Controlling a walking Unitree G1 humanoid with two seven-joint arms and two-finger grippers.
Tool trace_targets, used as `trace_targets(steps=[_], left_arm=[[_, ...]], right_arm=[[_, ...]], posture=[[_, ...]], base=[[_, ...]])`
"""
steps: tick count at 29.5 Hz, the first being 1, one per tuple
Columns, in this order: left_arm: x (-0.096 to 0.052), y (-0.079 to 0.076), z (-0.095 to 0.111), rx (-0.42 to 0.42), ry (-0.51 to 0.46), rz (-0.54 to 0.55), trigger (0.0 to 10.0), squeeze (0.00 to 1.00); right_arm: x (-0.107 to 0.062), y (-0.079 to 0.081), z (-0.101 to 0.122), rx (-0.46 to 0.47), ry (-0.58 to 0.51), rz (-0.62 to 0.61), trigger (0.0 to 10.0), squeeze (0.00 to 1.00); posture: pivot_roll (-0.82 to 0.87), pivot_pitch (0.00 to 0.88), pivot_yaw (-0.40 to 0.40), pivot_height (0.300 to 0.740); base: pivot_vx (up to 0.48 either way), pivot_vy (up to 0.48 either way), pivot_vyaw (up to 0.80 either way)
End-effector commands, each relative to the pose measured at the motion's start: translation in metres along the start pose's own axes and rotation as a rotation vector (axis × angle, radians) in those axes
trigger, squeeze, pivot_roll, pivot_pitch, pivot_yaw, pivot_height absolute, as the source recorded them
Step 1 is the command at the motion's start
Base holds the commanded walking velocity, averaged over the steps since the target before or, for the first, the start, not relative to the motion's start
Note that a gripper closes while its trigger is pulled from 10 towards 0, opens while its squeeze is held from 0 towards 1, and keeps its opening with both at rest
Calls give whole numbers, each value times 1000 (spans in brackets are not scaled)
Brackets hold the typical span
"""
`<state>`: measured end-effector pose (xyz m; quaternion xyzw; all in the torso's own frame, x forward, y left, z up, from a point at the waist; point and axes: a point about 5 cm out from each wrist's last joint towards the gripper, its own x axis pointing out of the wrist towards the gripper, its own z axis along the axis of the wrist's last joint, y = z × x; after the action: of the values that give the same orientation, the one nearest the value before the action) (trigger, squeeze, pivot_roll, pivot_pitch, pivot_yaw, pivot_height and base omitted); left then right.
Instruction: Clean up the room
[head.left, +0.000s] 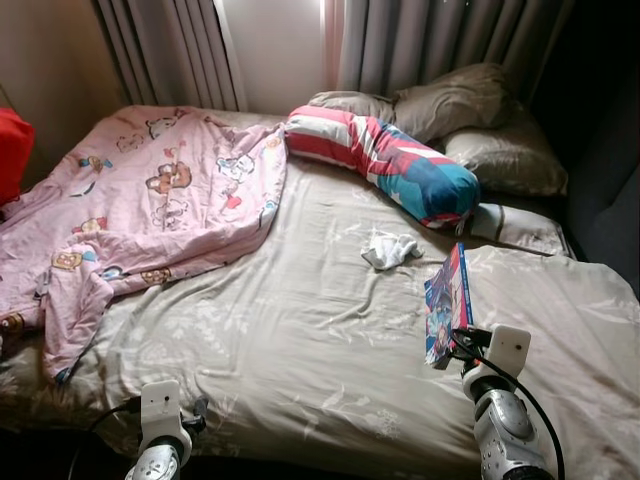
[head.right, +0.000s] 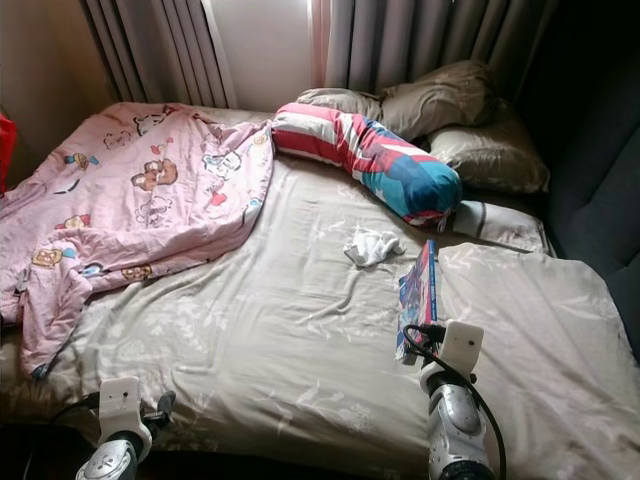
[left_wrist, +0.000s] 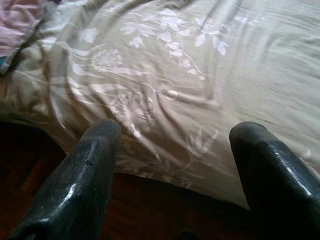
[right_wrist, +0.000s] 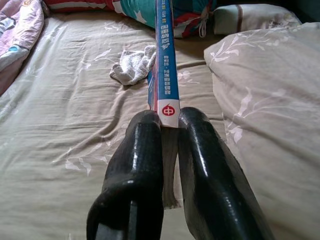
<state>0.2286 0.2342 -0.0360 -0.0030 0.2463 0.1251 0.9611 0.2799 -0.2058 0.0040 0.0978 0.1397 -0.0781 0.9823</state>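
Note:
A thin book with a blue spine is held on edge above the beige floral bedsheet, right of the bed's middle. My right gripper is shut on the near end of its spine. A crumpled white cloth lies on the sheet just beyond the book. My left gripper hangs open over the front edge of the bed at the left, with nothing between its fingers.
A rumpled pink cartoon blanket covers the bed's left half. A red, white and blue bolster and beige pillows lie at the head, below grey curtains. A red object shows at the far left.

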Motion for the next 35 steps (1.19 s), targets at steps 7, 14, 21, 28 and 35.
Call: trace_targets(steps=[7,14,21,28,35], left_arm=[[1,0,-1,3,16,-6,10000,0],[0,0,-1,2,16,-1,10000,0],[-1,2,-3,3,23,2,10000,0],[-1,2,-3,7,23,-1,10000,0],[-1,1,-4,15,24,-9,10000,0]], right_arm=[[3,-2,7,3,-25,-10,10000,0],[0,-5,1,12,-3,-25,10000,0],[-3,-8,-8,75,50,-39,10000,0],[-3,-4,-9,77,48,6,10000,0],[-6,4,-19,70,113,63,10000,0]], posture=[[21,34,-37,731],[24,35,-38,731],[25,41,-36,731],[19,46,-30,731],[20,61,-23,731]], base=[[263,0,0],[0,0,0],[0,0,0],[0,0,-272],[0,0,0]])
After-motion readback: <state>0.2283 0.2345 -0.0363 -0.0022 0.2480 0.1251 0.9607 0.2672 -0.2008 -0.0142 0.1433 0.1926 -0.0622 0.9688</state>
